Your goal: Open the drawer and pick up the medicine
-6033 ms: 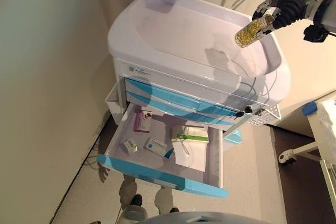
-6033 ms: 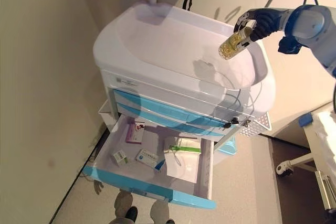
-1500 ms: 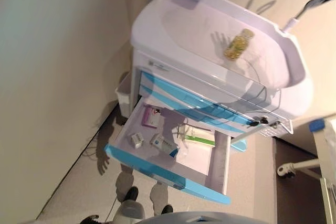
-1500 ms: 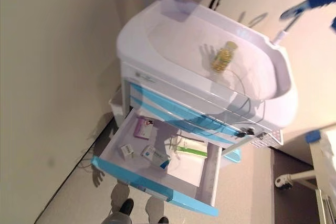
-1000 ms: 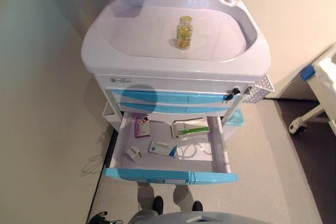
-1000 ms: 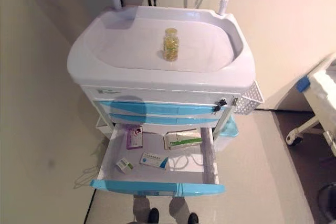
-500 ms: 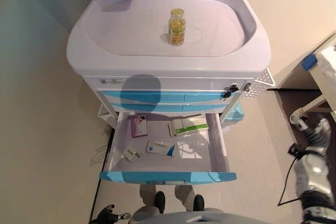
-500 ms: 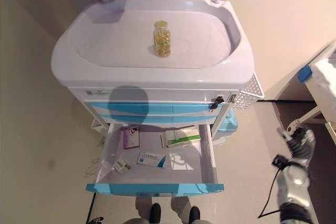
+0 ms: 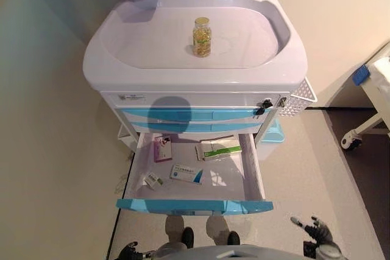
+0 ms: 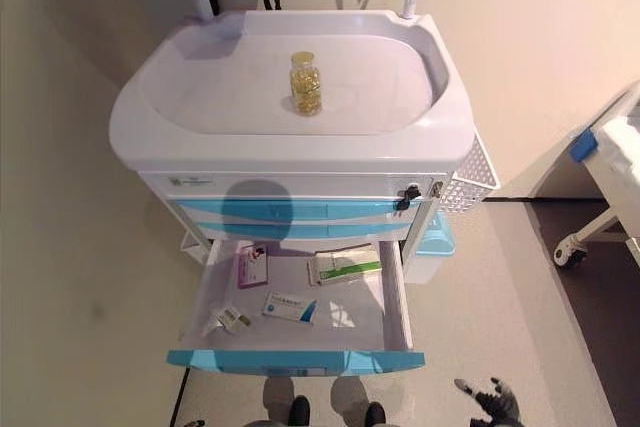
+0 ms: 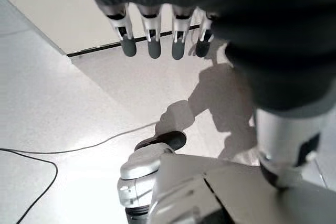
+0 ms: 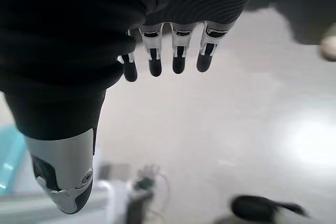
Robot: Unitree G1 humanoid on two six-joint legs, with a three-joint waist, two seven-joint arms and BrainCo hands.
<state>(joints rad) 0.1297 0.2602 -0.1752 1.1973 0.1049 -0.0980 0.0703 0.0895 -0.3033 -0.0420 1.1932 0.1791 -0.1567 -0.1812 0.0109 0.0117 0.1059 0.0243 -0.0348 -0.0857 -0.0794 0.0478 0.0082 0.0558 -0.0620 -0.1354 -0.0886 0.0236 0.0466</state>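
A white medical cart (image 9: 183, 77) with blue drawer fronts stands against the wall, its recessed top forming the work surface (image 9: 152, 41). The bottom drawer (image 9: 194, 205) is pulled fully open toward the near side. The medicine bottle (image 9: 202, 37), clear with a yellow cap and full of yellow capsules, stands upright near the middle of the surface, long axis vertical, cap up, with nothing touching it.

Inside the drawer lie a green-and-white box (image 9: 213, 148) at the far right, a pink-and-white box (image 9: 161, 148) at the far left, a white-and-blue box (image 9: 187, 173) near the middle with its long axis running left to right, and a small item (image 9: 152, 180) at the near left, probably another small box.

The right hand (image 9: 317, 232) hangs low at the near right, well apart from the cart, fingers (image 12: 178, 51) straight and spread, holding nothing. The left hand (image 11: 157, 35) also hangs over the floor (image 11: 63, 114), fingers extended and empty.
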